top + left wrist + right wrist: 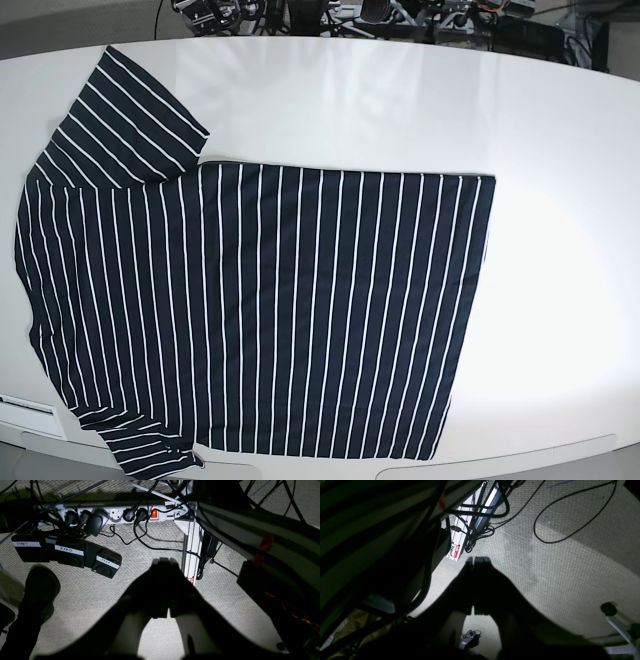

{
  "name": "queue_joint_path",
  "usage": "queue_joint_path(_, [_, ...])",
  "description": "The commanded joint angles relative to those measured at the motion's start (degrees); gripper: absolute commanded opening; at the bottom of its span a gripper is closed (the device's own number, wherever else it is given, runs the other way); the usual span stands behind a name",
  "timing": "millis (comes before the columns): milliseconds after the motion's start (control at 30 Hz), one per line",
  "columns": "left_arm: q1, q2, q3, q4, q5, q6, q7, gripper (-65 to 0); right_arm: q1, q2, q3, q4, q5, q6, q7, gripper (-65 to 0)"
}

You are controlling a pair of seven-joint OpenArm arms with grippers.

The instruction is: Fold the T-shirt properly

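The T-shirt (pixel 260 300) lay flat across the table (pixel 400 100), while both grippers (pixel 163 561) (pixel 478 559) hung clenched, empty, over carpet.

base overhead, wrist views facing floor (pixel 75 600)

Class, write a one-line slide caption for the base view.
Striped T-shirt lies spread flat and unfolded on the white table, neither arm in view.

The T-shirt (pixel 270 310) lies spread flat on the white table (pixel 560 200), neck end toward the left, hem toward the right. One sleeve fans up at the top left, the other (partly cut off) reaches the table's near edge. Dark clutter sits beyond the far rim.
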Motion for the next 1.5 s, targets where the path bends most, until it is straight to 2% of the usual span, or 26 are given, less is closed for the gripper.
queue_joint_path(0, [0.3, -0.2, -0.1, 0.1, 0.3, 0.1, -0.4, -65.0, 0.0, 0.0, -0.1, 0.4, 0.2, 0.4, 0.0, -65.0])
queue_joint_path(533, [1.3, -0.2, -0.1, 2.7, 0.4, -1.5, -0.4, -65.0, 0.0, 0.1, -0.1, 0.5, 0.2, 0.4, 0.0, -65.0])
queue_joint_path(667, [4.7, -1.0, -0.1, 8.2, 0.3, -2.6, 1.4, -65.0, -2.2, 1.2, -0.1, 3.3, 0.2, 4.0, -1.6, -65.0])
queue_joint_path(767, [8.7, -2.6, -0.1, 13.1, 0.3, -4.3, 1.4, -65.0, -6.4, 3.2, -0.1, 7.5, 0.2, 4.5, -1.5, -65.0])
queue_joint_path(1033, [22.2, -9.0, 3.4, 29.5, -2.1, -4.5, 1.7, -65.0, -21.7, 11.0, -0.1, 28.4, 0.2, 4.2, -1.5, -65.0])
queue_joint_path(1200, [32.2, -12.8, 4.7, 44.5, -4.0, -3.7, 5.8, -65.0, -32.4, 16.6, 0.0, 45.2, -0.1, -1.0, -2.5, -65.0])
queue_joint_path(1333, [40.2, -16.4, 4.6, 57.4, -4.2, -1.2, 9.2, -65.0, -40.4, 19.6, 0.0, 58.6, -5.7, -4.1, -7.4, -65.0])
queue_joint_path(1467, [48.5, -20.8, 4.6, 69.3, -4.2, -0.3, 9.3, -65.0, -48.4, 22.5, 0.0, 70.1, -9.6, -7.2, -8.0, -65.0])
